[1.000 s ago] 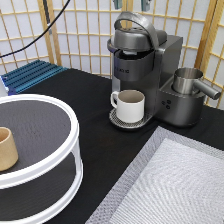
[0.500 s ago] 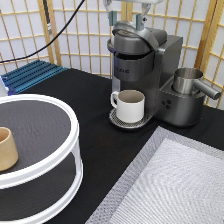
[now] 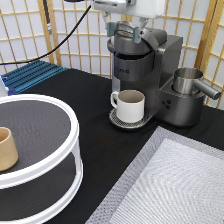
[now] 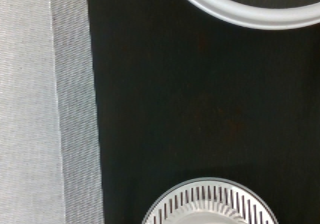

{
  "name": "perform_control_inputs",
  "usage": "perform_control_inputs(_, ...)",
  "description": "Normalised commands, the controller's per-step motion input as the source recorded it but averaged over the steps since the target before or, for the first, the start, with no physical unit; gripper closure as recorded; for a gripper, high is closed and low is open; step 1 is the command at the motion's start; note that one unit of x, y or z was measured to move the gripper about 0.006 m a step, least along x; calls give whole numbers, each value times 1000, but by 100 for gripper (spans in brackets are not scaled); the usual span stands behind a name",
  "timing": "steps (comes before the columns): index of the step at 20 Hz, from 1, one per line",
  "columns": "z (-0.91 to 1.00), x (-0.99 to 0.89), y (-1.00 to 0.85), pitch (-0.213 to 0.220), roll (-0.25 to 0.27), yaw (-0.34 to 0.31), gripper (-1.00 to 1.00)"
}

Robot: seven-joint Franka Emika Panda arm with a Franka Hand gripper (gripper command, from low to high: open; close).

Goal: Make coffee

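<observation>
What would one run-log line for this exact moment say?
end effector: above coffee machine lid, fingers spread | white mug: on drip tray | tan cup: on round stand | pod: not visible

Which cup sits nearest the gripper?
The white handled mug on the coffee machine's drip tray, below the gripper. The tan handleless cup sits far off on the round white stand.

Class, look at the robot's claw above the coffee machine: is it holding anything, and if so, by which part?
It is holding nothing. The claw sits at the top of the coffee machine, over its lid; no pod shows in it. The white mug stands untouched on the drip tray.
</observation>
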Motion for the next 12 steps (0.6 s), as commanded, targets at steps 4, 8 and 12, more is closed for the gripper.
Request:
perform_control_inputs(4, 250, -212, -301, 57, -52, -14, -100)
perform_control_inputs(8, 777, -258, -374, 38, -1, -28, -100)
perform_control_inputs(12, 937, -177, 83, -1, -58, -68, -100)
